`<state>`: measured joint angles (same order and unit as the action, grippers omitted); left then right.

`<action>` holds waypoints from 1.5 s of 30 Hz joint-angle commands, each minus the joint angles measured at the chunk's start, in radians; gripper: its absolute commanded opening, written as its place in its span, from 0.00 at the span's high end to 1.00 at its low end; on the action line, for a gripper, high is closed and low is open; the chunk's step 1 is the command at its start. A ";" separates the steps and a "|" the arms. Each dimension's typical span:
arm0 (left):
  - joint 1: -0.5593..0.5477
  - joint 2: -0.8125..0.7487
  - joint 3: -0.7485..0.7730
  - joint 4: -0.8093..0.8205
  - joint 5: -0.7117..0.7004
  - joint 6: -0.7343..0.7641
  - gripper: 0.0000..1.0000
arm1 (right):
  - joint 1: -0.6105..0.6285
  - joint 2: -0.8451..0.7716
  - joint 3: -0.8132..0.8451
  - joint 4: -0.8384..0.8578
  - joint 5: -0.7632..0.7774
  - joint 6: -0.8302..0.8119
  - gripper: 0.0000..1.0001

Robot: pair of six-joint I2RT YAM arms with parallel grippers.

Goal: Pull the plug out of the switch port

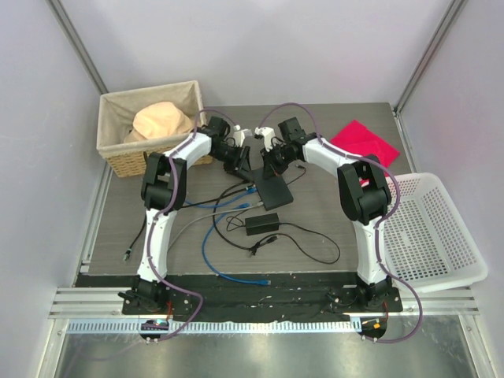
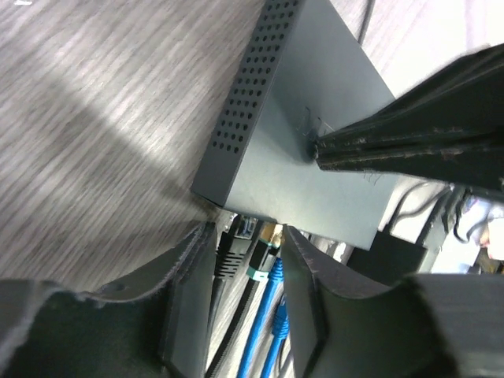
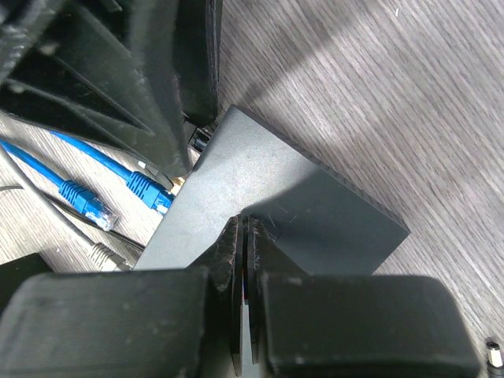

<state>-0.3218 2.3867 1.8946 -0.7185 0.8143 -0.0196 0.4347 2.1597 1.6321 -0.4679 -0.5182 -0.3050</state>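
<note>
Left end effector [image 2: 246, 235] spread, straddling black plug [image 2: 229, 253] dead ahead at switch [image 2: 291, 185] edge; right end effector [image 3: 244, 228] pressed together, tips on switch.

Grey wood-grain tabletop [image 1: 315, 197] strewn with network gear
Black switch [image 1: 276, 191] at centre, adapter brick [image 1: 262, 223] just below it, blue cables [image 1: 204, 246] and black leads [image 1: 331, 250] looping lower centre; wicker basket [image 1: 126, 161] upper left, red cloth [image 1: 364, 142] upper right, white plastic basket [image 1: 433, 228] at right edge
</note>
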 commanded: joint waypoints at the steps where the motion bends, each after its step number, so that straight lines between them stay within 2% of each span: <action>1: 0.026 0.084 0.030 -0.140 0.095 0.158 0.53 | 0.016 0.052 -0.043 -0.058 0.113 -0.025 0.99; 7: 0.021 0.088 0.047 -0.122 0.039 0.144 0.56 | 0.019 0.052 -0.044 -0.060 0.116 -0.029 0.99; 14: 0.004 0.075 0.072 -0.105 -0.078 0.129 0.66 | 0.021 0.055 -0.040 -0.060 0.122 -0.029 0.99; 22: -0.013 0.077 0.067 -0.084 -0.121 0.086 0.73 | 0.022 0.060 -0.035 -0.063 0.124 -0.028 0.99; 31: -0.028 0.074 0.063 -0.076 -0.178 0.049 0.89 | 0.027 0.058 -0.037 -0.063 0.129 -0.031 0.99; 34: -0.034 0.071 0.063 -0.087 -0.213 0.076 1.00 | 0.027 0.058 -0.038 -0.061 0.130 -0.031 0.98; 40: -0.043 0.083 0.098 -0.102 -0.233 0.125 1.00 | 0.032 0.057 -0.038 -0.063 0.135 -0.036 0.99; 45: -0.045 0.072 0.031 -0.085 -0.141 0.054 1.00 | 0.030 0.058 -0.038 -0.063 0.133 -0.036 0.99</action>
<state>-0.3485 2.4260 1.9903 -0.8314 0.7448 0.0578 0.4469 2.1551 1.6325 -0.4706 -0.4831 -0.3088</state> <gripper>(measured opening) 0.218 0.033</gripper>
